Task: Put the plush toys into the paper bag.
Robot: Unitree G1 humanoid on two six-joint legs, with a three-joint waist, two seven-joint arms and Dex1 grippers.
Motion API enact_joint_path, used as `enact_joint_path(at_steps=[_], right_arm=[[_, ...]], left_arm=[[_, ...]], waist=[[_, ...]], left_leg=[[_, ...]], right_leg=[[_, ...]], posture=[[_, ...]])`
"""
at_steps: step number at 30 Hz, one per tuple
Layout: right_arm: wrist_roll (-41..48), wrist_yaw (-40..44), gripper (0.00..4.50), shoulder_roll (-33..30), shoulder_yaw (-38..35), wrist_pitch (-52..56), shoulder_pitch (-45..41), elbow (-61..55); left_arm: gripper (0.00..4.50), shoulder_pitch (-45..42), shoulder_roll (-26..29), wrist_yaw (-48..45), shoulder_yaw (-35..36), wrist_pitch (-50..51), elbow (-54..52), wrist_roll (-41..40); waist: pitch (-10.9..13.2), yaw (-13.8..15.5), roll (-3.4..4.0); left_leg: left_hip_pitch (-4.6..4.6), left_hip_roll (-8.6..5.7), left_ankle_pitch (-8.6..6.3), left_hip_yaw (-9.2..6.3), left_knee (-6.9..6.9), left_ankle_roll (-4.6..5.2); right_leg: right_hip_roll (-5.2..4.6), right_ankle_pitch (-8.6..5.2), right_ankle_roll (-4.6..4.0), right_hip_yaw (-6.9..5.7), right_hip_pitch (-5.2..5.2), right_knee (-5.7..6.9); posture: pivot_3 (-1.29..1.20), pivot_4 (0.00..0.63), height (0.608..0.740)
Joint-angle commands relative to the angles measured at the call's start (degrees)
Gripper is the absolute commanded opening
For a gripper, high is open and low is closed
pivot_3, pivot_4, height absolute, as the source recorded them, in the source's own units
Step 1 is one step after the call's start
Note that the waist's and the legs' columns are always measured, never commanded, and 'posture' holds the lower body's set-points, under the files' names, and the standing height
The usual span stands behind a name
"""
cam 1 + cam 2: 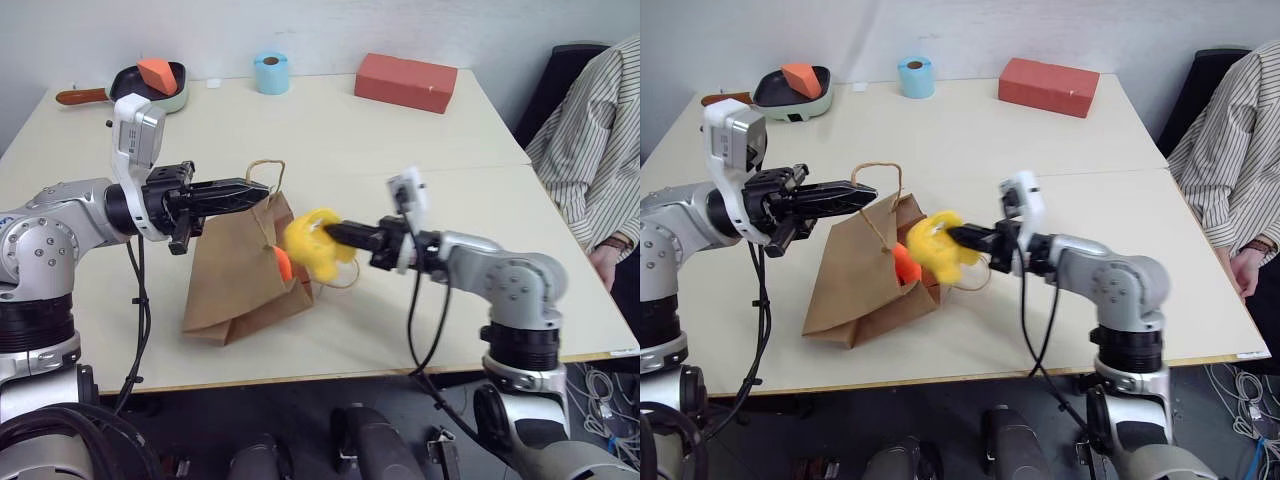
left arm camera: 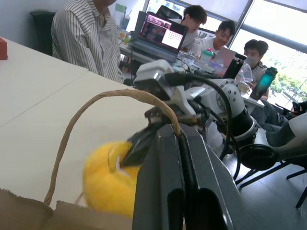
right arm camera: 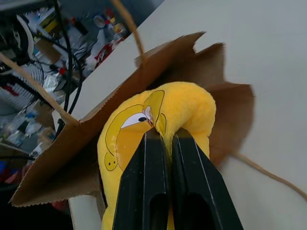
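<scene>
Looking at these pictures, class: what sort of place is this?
Probably a shared office or lab: people sit at desks with an open laptop beside big windows, while a seated person watches at the white table.

Both arms raised and level, left hand (image 1: 262, 186) and right hand (image 1: 330, 232) clamped, pointing toward each other.

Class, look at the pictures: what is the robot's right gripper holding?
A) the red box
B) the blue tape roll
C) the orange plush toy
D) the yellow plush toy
D: the right gripper is shut on the yellow plush toy at the mouth of the paper bag.
</scene>
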Motion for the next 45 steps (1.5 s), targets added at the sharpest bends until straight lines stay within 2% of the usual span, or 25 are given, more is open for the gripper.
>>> enact_joint_path(at_steps=[1, 7, 10, 13, 17, 21, 25, 30, 33, 38, 44, 45], right_arm=[[-3.23, 2.13, 0.02, 3.26, 5.12, -5.18, -4.1, 5.11], [-14.57, 8.58, 0.02, 8.41, 18.71, -17.53, -9.0, 17.93], [-20.85, 7.44, 0.02, 13.4, 20.65, -27.69, -10.69, 29.35], [-23.89, 6.83, 0.02, 16.67, 19.32, -33.59, -11.95, 36.88], [-19.52, 11.77, 1.07, 15.13, 15.78, -27.72, -10.81, 31.43], [-15.19, 15.04, 2.59, 7.85, 14.22, -18.53, -8.21, 16.41], [-11.11, 15.05, 3.87, -0.79, 11.13, -9.89, -4.6, 3.57], [-5.07, 10.66, 3.87, -8.45, 1.3, 0.86, 3.36, -6.81], [-6.16, 6.82, 3.87, -9.22, -1.25, 1.81, 7.29, -6.39], [-10.66, 1.42, 3.87, -5.65, -0.38, -2.57, 7.23, 1.74], [-17.43, -0.02, 3.87, -0.09, 4.03, -12.17, 3.93, 15.92], [-17.31, 0.18, 3.7, 1.05, 4.08, -12.82, 3.43, 17.25]], left_arm=[[0.0, -1.02, -0.59, -0.19, -0.12, -1.11, -0.85, -0.08], [0.0, -1.63, -2.92, 0.75, -0.74, -2.3, -0.25, 0.6], [0.0, -1.29, -3.45, 1.2, -0.63, -2.34, -0.81, 0.47], [0.0, -0.83, -3.47, 1.56, -0.23, -2.1, -1.41, 0.2], [0.0, -0.05, -2.52, 1.81, 0.68, -1.72, -1.67, -0.1], [0.0, 0.49, -2.0, 1.61, 0.81, -1.92, -1.42, 0.11], [0.0, 0.46, -2.04, 1.69, 0.76, -2.16, -1.05, 0.17], [0.0, 0.55, -1.91, 1.53, 0.82, -2.12, -0.98, 0.1], [0.0, 0.7, -1.69, 1.38, 0.9, -2.05, -0.93, 0.1], [0.0, 0.82, -1.76, 1.55, 0.85, -1.88, -1.27, -0.03], [0.0, 0.44, -1.68, 1.35, 0.62, -2.12, -0.92, 0.25], [0.0, 0.39, -1.68, 1.36, 0.62, -2.16, -0.9, 0.28]], waist=[[0.0, -0.12, 0.0], [0.0, -0.37, 0.0], [-0.01, -0.57, -0.01], [-0.02, -0.98, -0.03], [-0.02, -1.08, -0.03], [-0.02, -0.85, -0.03], [-0.02, -0.57, -0.03], [-0.03, 0.14, -0.05], [-0.03, -0.01, -0.06], [-0.03, -0.3, -0.06], [-0.04, -0.28, -0.07], [-0.04, -0.28, -0.08]], left_leg=[[0.01, 0.0, 0.0, 0.0, 0.01, 0.0], [0.02, 0.0, 0.0, 0.0, 0.01, 0.0], [0.02, 0.0, 0.0, -0.01, 0.01, 0.0], [0.07, 0.0, 0.0, 0.0, 0.04, 0.0], [0.07, 0.0, 0.0, -0.02, 0.04, 0.0], [0.0, 0.0, 0.0, -0.1, 0.04, 0.01], [-0.02, 0.0, 0.0, -0.12, 0.04, 0.01], [-0.04, 0.0, 0.0, -0.13, 0.01, 0.01], [-0.05, 0.0, 0.0, -0.12, 0.0, 0.01], [0.02, 0.0, 0.01, -0.08, 0.0, -0.02], [0.02, 0.0, 0.02, -0.06, 0.0, -0.02], [0.04, 0.0, 0.02, -0.06, 0.01, -0.02]], right_leg=[[0.0, 0.0, 0.0, 0.0, 0.0, 0.01], [0.0, 0.0, 0.0, -0.02, 0.0, 0.03], [0.0, 0.0, 0.0, -0.03, 0.0, 0.04], [-0.02, 0.01, -0.01, -0.02, 0.02, 0.13], [-0.04, 0.01, -0.01, -0.02, 0.02, 0.15], [-0.05, 0.01, -0.01, -0.03, 0.01, 0.11], [-0.05, 0.01, -0.01, -0.04, 0.01, 0.07], [-0.05, 0.01, -0.01, -0.04, 0.01, -0.03], [-0.04, 0.01, -0.01, -0.04, 0.01, -0.04], [0.0, 0.01, -0.01, -0.01, 0.01, 0.04], [0.01, 0.01, -0.01, 0.01, 0.02, 0.0], [0.01, 0.01, -0.02, 0.01, 0.03, 0.02]], posture=[[0.0, 0.15, 0.74], [0.0, 0.15, 0.74], [0.0, 0.15, 0.74], [0.0, 0.15, 0.74], [0.0, 0.15, 0.74], [0.0, 0.15, 0.74], [0.0, 0.15, 0.74], [0.0, 0.15, 0.74], [0.0, 0.15, 0.74], [0.0, 0.15, 0.74], [0.0, 0.15, 0.74], [0.0, 0.15, 0.74]])
